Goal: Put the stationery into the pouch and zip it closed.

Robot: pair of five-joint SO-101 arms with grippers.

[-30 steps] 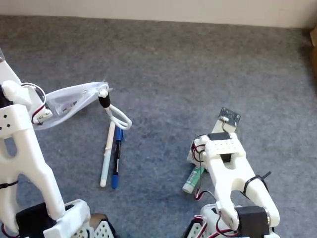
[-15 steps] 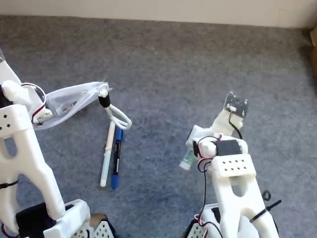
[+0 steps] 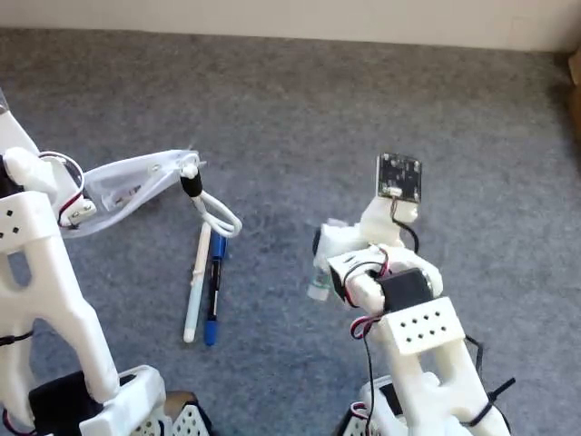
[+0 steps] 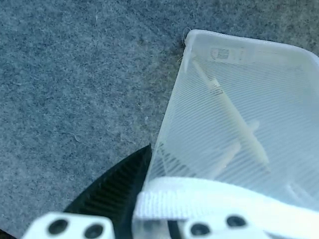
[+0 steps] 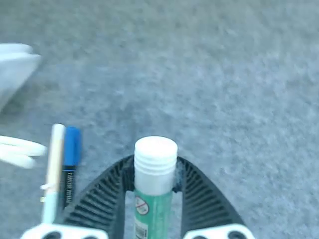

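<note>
My left gripper [image 3: 76, 210] is shut on one end of the translucent mesh pouch [image 3: 127, 185], holding it above the carpet; in the left wrist view the pouch [image 4: 249, 114] shows a pale pen-like shape inside. A black zipper pull [image 3: 191, 184] and a white strap loop [image 3: 219, 217] hang at its other end. A white pen [image 3: 195, 286] and a blue pen [image 3: 214, 292] lie side by side below that end. My right gripper [image 5: 154, 167] is shut on a green glue stick [image 5: 153, 185] with a white cap, right of the pens [image 3: 320, 283].
Grey carpet [image 3: 300, 118] covers the whole work surface, with open room at the back and centre. A pale wall edge [image 3: 272, 18] runs along the far side. A brown object [image 3: 575, 91] pokes in at the far right.
The right arm has lifted the glue stick off the carpet and swung it left, toward the pens. The left arm and pouch have not moved.
</note>
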